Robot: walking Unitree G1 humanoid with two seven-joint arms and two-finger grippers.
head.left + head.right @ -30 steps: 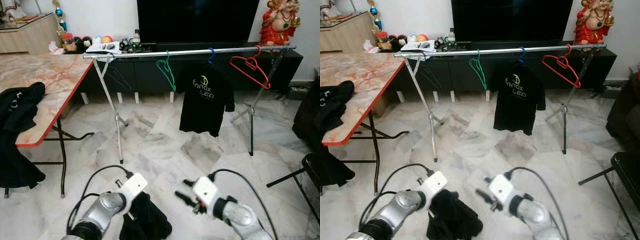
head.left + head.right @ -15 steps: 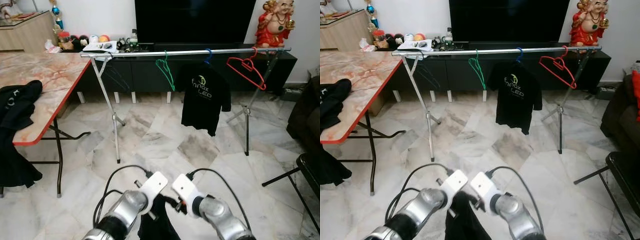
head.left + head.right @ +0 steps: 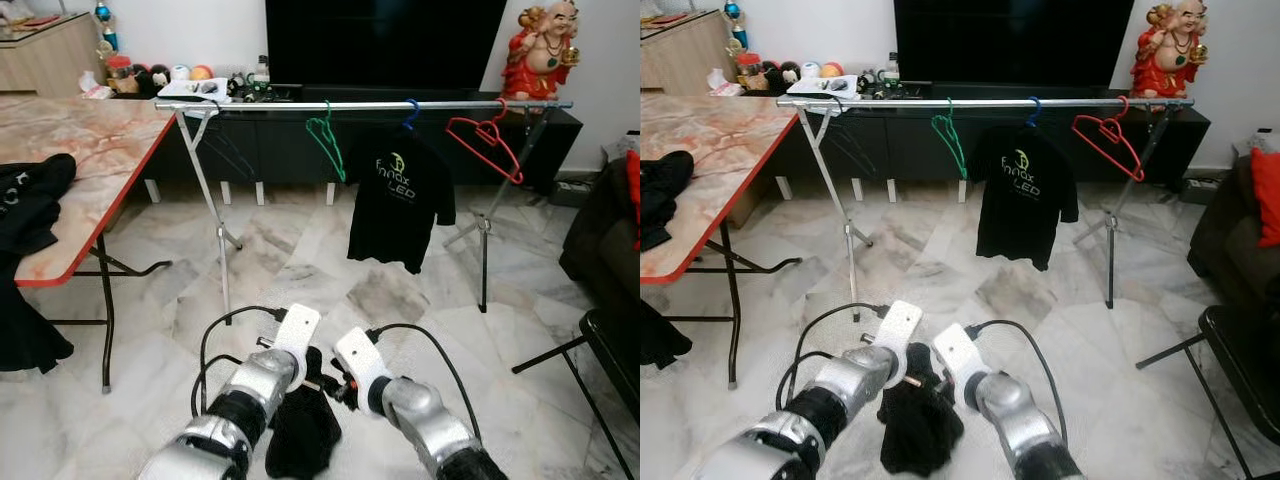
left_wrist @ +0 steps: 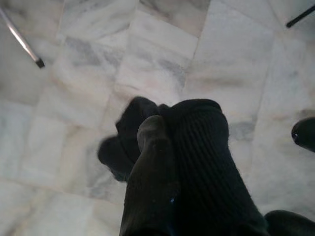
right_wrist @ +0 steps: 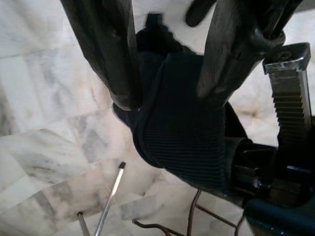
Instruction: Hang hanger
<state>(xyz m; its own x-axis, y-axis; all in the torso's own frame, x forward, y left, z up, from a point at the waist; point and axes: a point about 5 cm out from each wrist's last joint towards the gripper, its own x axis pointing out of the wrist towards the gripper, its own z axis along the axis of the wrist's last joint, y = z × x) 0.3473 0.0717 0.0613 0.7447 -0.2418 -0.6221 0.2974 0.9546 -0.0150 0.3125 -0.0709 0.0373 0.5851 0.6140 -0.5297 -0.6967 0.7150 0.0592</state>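
- Left claw [image 3: 312, 385]: low in front of the robot, above the floor, pinched on a black ribbed-knit garment [image 3: 300, 430] that hangs from it in a bunch.
- Right claw [image 3: 338, 388]: just beside the left one, its two long black fingers [image 5: 110, 54] spread to either side of the same cloth, not closed on it.
- Held hanger: none can be made out in or under the bunched cloth; if there is one, it is hidden.
- Floor: pale marble tiles [image 3: 300, 270] between the robot and the rack.
- Silver metal clothes rail on folding legs [image 3: 260, 105]: well ahead, across the room.
- On the rail: an empty green wire hanger [image 3: 327, 145], a blue hanger [image 3: 411, 111] carrying a black printed T-shirt [image 3: 398, 210], and an empty red hanger [image 3: 487, 145].
- Marble-patterned worktop with red edge [image 3: 90, 160]: to the robot's left, another black garment [image 3: 30, 200] draped over its near edge.
- Progress, as judged: one shirt hung; the carried garment is not yet at the rail, so approach and hooking remain.
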